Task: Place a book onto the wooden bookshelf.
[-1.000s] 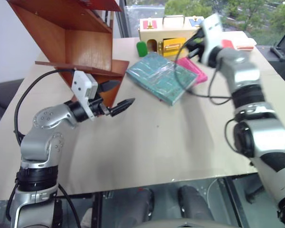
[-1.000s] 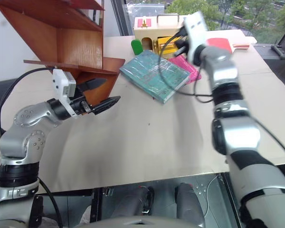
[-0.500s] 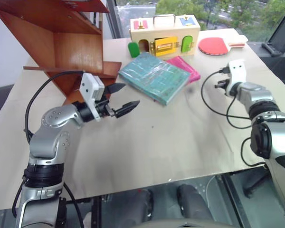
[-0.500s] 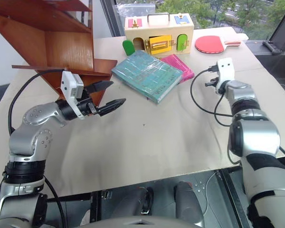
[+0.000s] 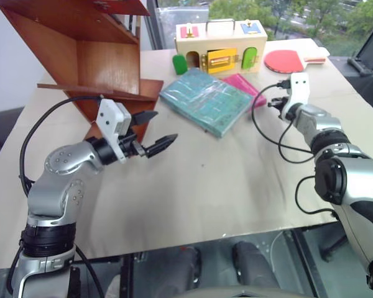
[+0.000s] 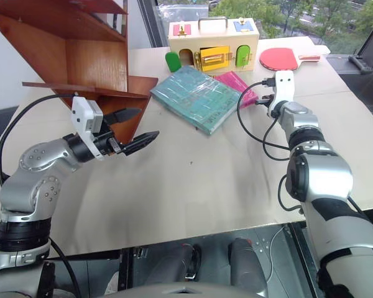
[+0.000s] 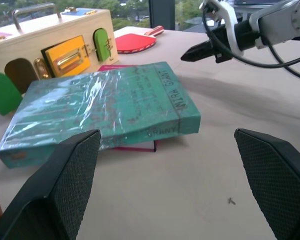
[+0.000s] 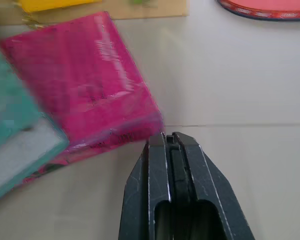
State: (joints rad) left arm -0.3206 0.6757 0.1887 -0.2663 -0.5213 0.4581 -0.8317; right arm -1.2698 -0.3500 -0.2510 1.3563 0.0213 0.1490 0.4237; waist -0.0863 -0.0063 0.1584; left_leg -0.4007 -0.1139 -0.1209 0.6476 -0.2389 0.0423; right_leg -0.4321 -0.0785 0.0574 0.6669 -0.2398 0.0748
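Right gripper (image 8: 170, 142) dropped from above the pale box (image 5: 221, 43) to just right of the pink book (image 5: 248, 87), fingers pressed together, holding nothing. Left gripper (image 5: 154, 132) spread wide, empty, beside wooden bookshelf (image 5: 93, 49), top cut off. Teal book (image 5: 205, 99) flat mid-table, partly covering the pink one.

1. The book (image 5: 205, 100) lies on the table (image 5: 224, 180), partly over a smaller book (image 5: 248, 85).
2. The bookshelf (image 5: 93, 56) stands to its left, a box (image 5: 217, 46) behind it.
3. A paddle (image 5: 285, 60) lies right of the box.
4. My left gripper (image 5: 154, 131) hangs before the bookshelf; my right gripper (image 5: 272, 103) is just right of the smaller book.
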